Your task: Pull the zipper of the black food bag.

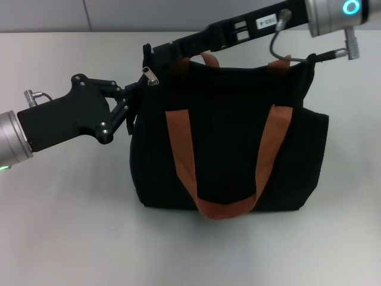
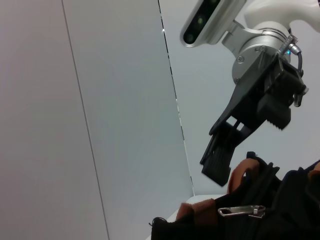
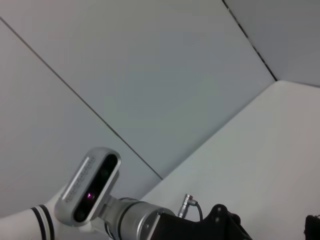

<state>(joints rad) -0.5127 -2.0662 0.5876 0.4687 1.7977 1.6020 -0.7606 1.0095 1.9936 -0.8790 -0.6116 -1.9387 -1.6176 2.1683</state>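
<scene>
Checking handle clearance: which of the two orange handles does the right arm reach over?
The rear handle, at the bag's top edge: the right gripper stretches just above it toward the zipper. The front handle hangs down the near face, clear of both arms.

Even, diffuse overhead light fell across the white table point(image 1: 65, 238) in the head view, bright without harsh glare. The black food bag point(image 1: 232, 149) swallowed the light, its fabric reading as a near-featureless dark mass, and it cast only a soft, faint shadow along its lower edge. Small highlights glinted on the zipper point(image 1: 152, 78) at upper left of the bag. A cyan indicator light glowed at the frame's upper right corner. In the left wrist view the pale wall panels point(image 2: 100, 110) were evenly lit. The right wrist view showed the same cool grey wall, slightly soft.
</scene>
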